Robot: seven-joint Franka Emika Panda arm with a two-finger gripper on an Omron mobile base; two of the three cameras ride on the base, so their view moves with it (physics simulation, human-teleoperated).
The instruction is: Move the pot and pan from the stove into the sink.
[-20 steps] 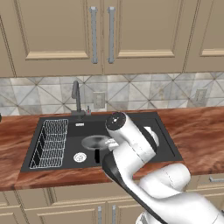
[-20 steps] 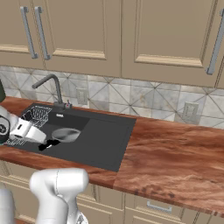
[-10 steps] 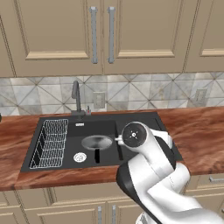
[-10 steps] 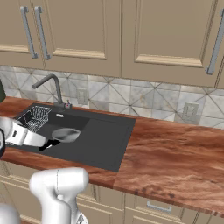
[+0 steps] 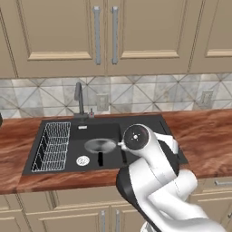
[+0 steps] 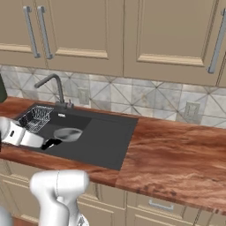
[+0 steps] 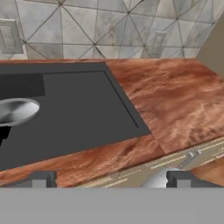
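Nearest the cameras, the hand stands with its fingers wide apart and nothing between them, above the front edge of the wooden surface. Beyond it lies the black sink, set into the surface. In the basin the pan rests upright, its black handle pointing toward the front; a white wire rack fills the left end and a round drain sits beside the pan. At the back rim a grey faucet rises. The right base view shows the long bare stretch of surface to the right of the sink. Behind stand a tiled wall with outlets and tan cabinets. No writing can be read.
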